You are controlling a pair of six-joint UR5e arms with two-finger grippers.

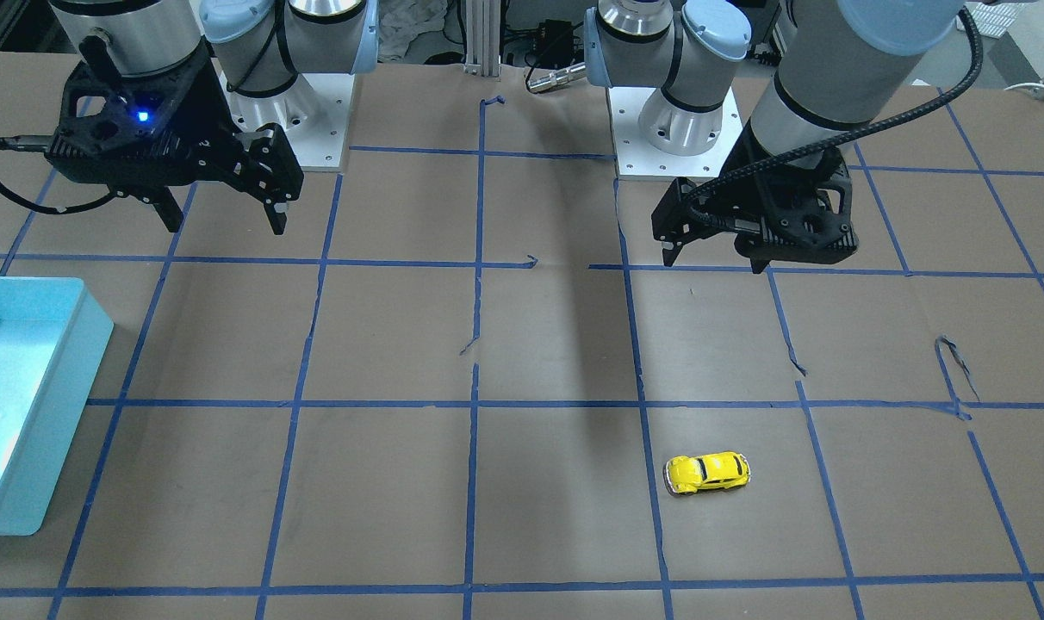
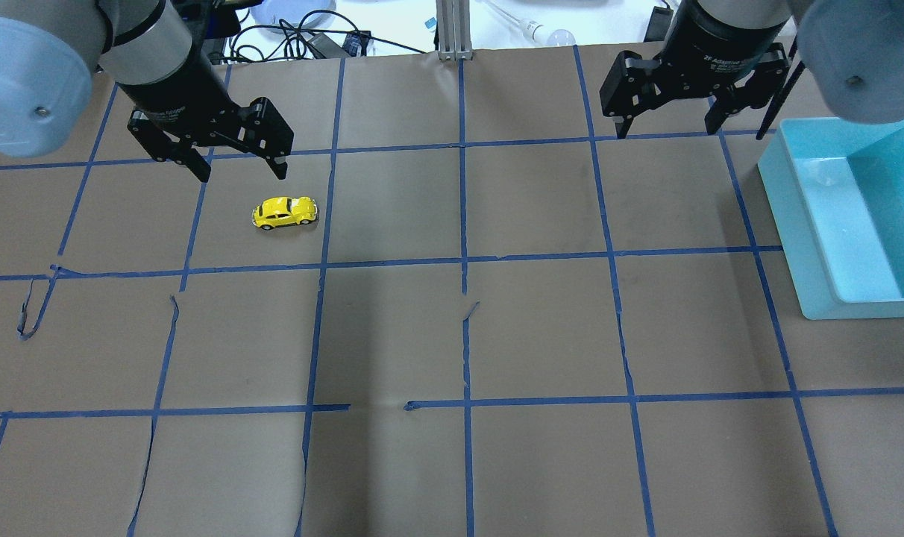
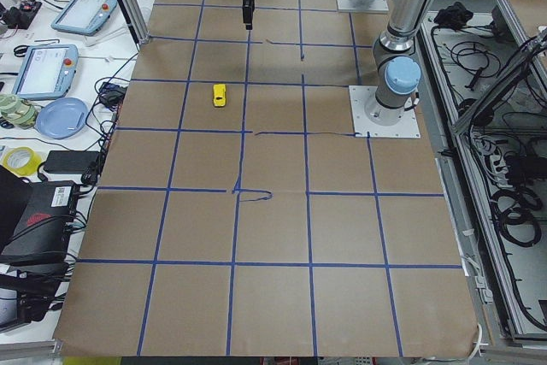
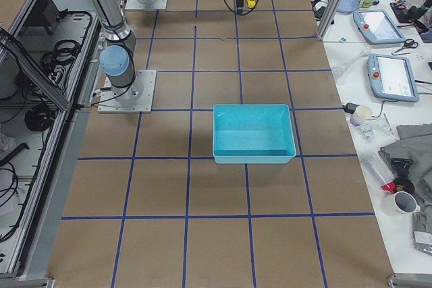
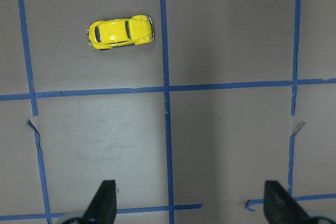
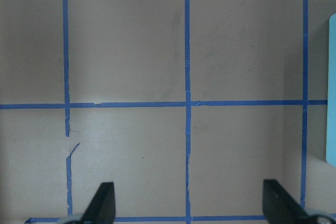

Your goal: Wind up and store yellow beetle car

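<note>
The yellow beetle car stands on its wheels on the brown paper table, on my left side. It also shows in the front view and in the left wrist view, where it lies ahead and left of the fingers. My left gripper hangs above the table just beyond the car, open and empty; it also shows in the front view. My right gripper hangs open and empty on the right, near the teal bin. Its wrist view shows only bare paper between the fingertips.
The teal bin is empty and sits on the table's right half; its edge shows in the right wrist view. Blue tape lines grid the paper, torn in places. The operators' desk with tablets and cables lies beyond the far edge.
</note>
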